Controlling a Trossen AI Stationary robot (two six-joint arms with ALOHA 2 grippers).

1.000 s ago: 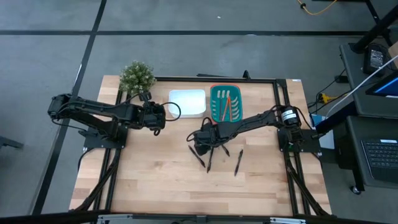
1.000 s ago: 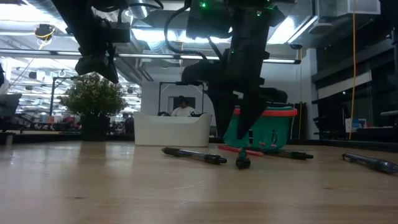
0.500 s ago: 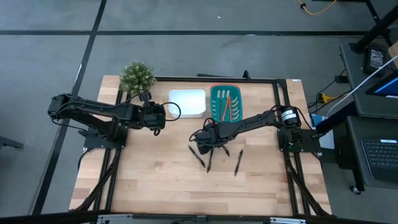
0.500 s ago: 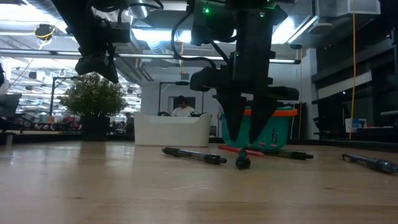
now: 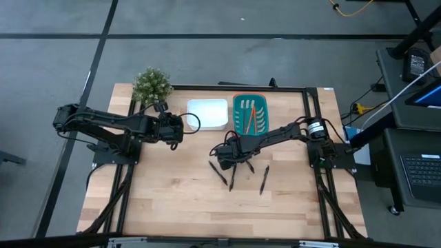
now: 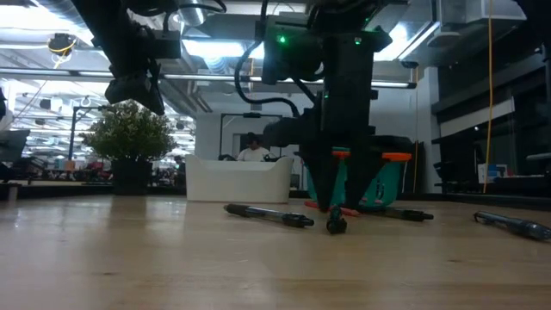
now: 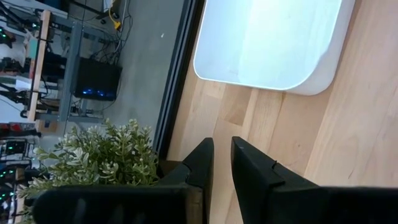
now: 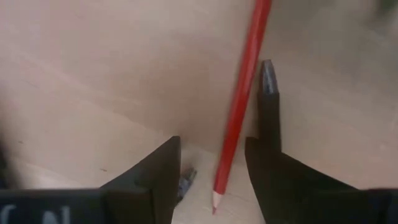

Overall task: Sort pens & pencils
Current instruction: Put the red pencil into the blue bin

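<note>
One red pencil (image 8: 239, 106) lies flat on the wooden table, seen low behind the fingers as the red pencil (image 6: 349, 210). My right gripper (image 8: 211, 140) is open and points down at it, one finger on either side, touching nothing; it shows as the right gripper (image 5: 225, 156) mid-table. More pencils (image 5: 250, 117) lie in the teal tray (image 5: 236, 103). Several dark pens (image 5: 218, 172) (image 5: 264, 179) lie loose on the table; one pen (image 8: 267, 93) lies right beside the red pencil. My left gripper (image 5: 177, 129) waits raised near the white tray (image 5: 207, 114), slightly open.
A potted plant (image 5: 151, 84) stands at the far left corner of the table. Low down, pens (image 6: 269, 214) (image 6: 336, 225) (image 6: 515, 225) lie around the right gripper (image 6: 340, 205). The near quarter of the wooden table (image 5: 172, 207) is bare. A person shows in the room beyond.
My right gripper has turned about its wrist and come down toward the table, so that its fingers now stand low over the red pencil. Pens, pencils and trays have stayed in place.
</note>
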